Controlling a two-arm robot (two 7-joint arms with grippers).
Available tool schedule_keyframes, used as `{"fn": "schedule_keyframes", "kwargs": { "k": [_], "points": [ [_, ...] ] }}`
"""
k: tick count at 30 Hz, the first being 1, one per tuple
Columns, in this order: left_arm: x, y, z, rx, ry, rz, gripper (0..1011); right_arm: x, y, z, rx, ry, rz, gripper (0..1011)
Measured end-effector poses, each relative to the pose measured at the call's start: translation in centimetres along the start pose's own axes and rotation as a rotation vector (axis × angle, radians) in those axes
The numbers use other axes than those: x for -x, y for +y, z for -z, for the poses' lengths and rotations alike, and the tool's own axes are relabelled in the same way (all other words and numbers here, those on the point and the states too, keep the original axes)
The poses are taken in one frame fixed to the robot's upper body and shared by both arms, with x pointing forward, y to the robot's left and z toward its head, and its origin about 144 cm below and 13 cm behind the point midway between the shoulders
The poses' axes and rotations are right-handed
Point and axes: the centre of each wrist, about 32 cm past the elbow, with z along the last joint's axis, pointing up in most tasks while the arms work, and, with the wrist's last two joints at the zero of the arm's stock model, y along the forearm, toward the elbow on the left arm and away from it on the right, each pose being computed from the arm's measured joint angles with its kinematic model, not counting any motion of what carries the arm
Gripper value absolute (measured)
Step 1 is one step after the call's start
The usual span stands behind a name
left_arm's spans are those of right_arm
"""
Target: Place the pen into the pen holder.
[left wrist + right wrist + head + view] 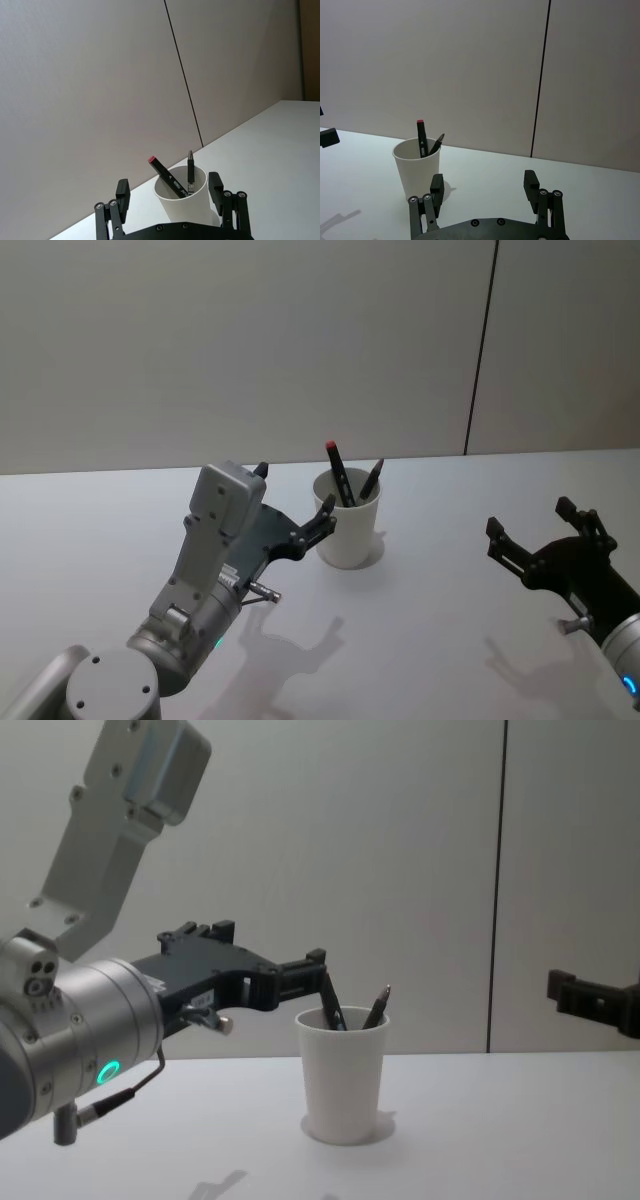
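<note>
Since pen (338,472) leans inside pen holder (347,532), left gripper (294,490) hangs wide, empty beside rim — looks done; right gripper (530,517) wide too, parked apart.

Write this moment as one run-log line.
left gripper: open, by cup rim | right gripper: open, off to the right | cup: upright, holds red-capped pen and dark pen

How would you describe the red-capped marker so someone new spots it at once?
On the pale table, find the plain white tapered paper cup between the left end effector and right end effector. Two pens stand in it. Yours is the thicker black marker with the red end cap; the other is a slim dark pen with a pointed tip.
</note>
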Motion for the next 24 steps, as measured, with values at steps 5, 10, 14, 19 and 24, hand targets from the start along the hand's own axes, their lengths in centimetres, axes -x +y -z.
{"fn": "schedule_keyframes", "kwargs": {
  "k": [5, 10, 14, 19, 24],
  "points": [
    [0.00, 0.00, 0.00, 0.000, 0.000, 0.000, 1003, 0.00, 0.00, 0.00, 0.000, 0.000, 0.000, 1002],
    [0.00, 0.00, 0.00, 0.000, 0.000, 0.000, 1003, 0.00, 0.00, 0.00, 0.000, 0.000, 0.000, 1001],
    [0.00, 0.00, 0.00, 0.000, 0.000, 0.000, 1003, 0.00, 0.00, 0.00, 0.000, 0.000, 0.000, 1001],
    [0.00, 0.00, 0.00, 0.000, 0.000, 0.000, 1003, 0.00, 0.00, 0.00, 0.000, 0.000, 0.000, 1001],
    [0.00, 0.00, 0.00, 0.000, 0.000, 0.000, 1003, 0.00, 0.00, 0.00, 0.000, 0.000, 0.000, 1001]
  ]
}}
